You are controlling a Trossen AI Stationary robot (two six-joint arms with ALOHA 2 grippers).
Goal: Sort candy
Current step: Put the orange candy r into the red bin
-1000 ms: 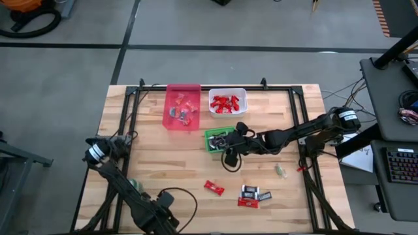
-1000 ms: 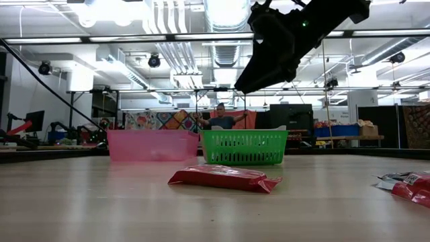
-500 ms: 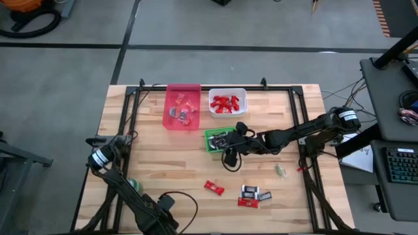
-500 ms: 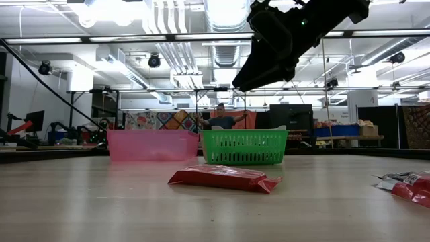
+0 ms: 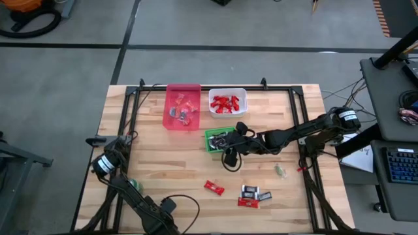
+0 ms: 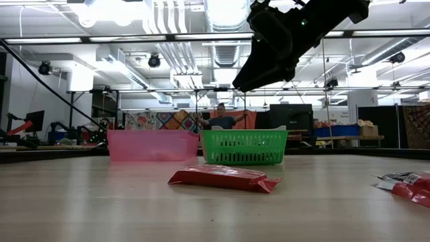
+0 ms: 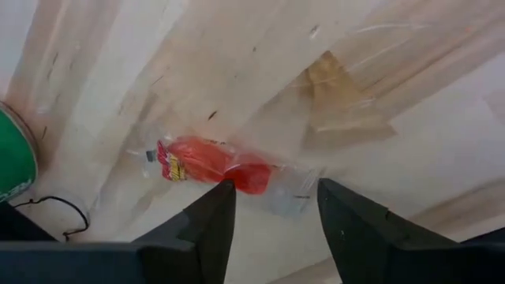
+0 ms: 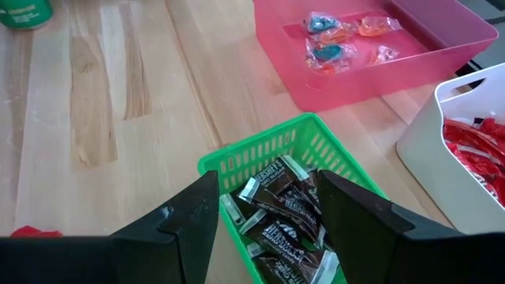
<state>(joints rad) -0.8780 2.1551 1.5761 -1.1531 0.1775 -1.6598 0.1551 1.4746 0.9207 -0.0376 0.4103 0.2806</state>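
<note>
My right gripper [image 8: 268,213] hung over the green bin [image 5: 216,140] with its fingers apart and nothing between them; dark candies [image 8: 284,209] lay in that bin below. The pink bin [image 5: 183,106] held a few blue and orange sweets, and the white bin [image 5: 227,102] held red ones. My left gripper [image 7: 272,217] sat near the table's left front edge, fingers apart, with a red candy [image 7: 213,163] in clear wrap on the wood just beyond its tips, untouched. On the open table lay one more red candy [image 5: 213,188] and a small mixed cluster [image 5: 253,195] further right.
</note>
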